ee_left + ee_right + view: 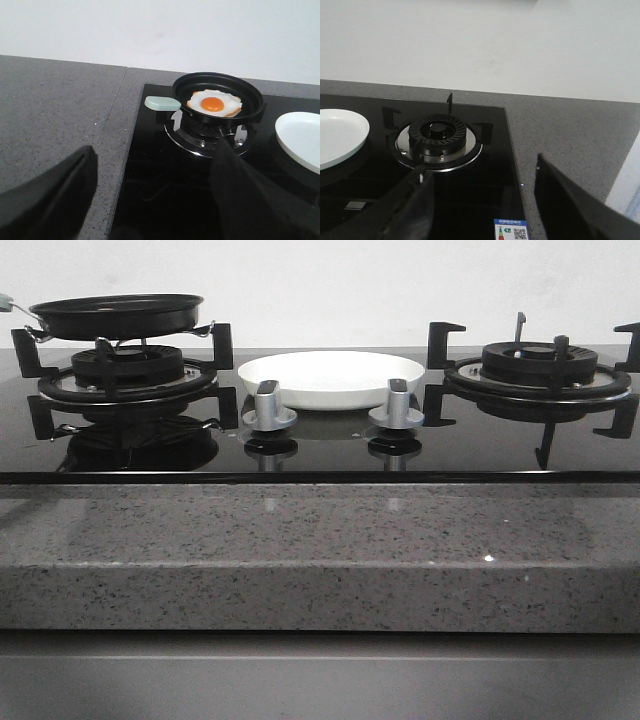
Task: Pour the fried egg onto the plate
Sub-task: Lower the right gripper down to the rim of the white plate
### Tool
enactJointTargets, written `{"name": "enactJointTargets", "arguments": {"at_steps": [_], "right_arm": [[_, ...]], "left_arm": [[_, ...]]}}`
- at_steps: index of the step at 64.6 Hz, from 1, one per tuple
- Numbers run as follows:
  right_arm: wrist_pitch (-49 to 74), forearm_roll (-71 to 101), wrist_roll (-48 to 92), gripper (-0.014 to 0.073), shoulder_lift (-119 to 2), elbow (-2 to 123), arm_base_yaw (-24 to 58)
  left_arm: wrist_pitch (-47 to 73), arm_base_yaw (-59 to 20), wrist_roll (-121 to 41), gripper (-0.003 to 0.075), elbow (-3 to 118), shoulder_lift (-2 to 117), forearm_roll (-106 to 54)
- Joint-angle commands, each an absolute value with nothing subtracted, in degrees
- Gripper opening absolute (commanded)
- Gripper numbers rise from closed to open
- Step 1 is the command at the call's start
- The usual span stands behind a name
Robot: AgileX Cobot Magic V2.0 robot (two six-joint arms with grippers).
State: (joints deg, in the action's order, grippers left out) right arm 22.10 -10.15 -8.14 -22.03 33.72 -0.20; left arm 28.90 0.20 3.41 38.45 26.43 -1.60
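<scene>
The left gripper [150,200] hangs with jaws spread, empty, well short of the frying pan [218,97] on the burner ahead — the fried egg [215,103] lies inside, pale handle [162,103] toward it. The plate [332,378] sits beyond, behind two knobs [269,406]. The right gripper [480,205] is spread too, well short of the bare burner [439,135].

A black frying pan [118,315] sits on the left burner [125,375] of a glossy black hob [320,445] — its pale handle tip just shows at the frame's left edge. The white plate [332,379] rests between the burners, behind two silver knobs [268,408] — the right burner [538,368] is bare. A speckled grey counter [320,555] fronts the hob.
</scene>
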Motion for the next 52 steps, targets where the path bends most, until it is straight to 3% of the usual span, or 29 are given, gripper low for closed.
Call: {"name": "enactJointTargets", "arguments": {"at_steps": [1,14,22,38,52], "right_arm": [[17.47,-11.49,-7.98,0.0467,-22.9,35.66,-0.23],[18.08,-10.08,-7.98,0.0467,-24.45,36.66,-0.23],[26.05,-5.29,-7.92,0.0467,-29.33,42.28,1.03],[37.3,4.79,2.85,0.0466,-44.19,54.47,11.87],[42.58,6.18,3.22,0.0464,-59.24,64.26,18.74]], "left_arm": [[24.09,-0.21,3.5,0.0427,40.61,27.18,-1.59],[24.09,-0.21,3.5,0.0384,40.61,27.18,-1.59],[24.09,-0.21,3.5,0.0365,40.61,27.18,-1.59],[24.09,-0.21,3.5,0.0332,40.61,27.18,-1.59],[24.09,-0.21,3.5,0.0323,40.61,27.18,-1.59]]}}
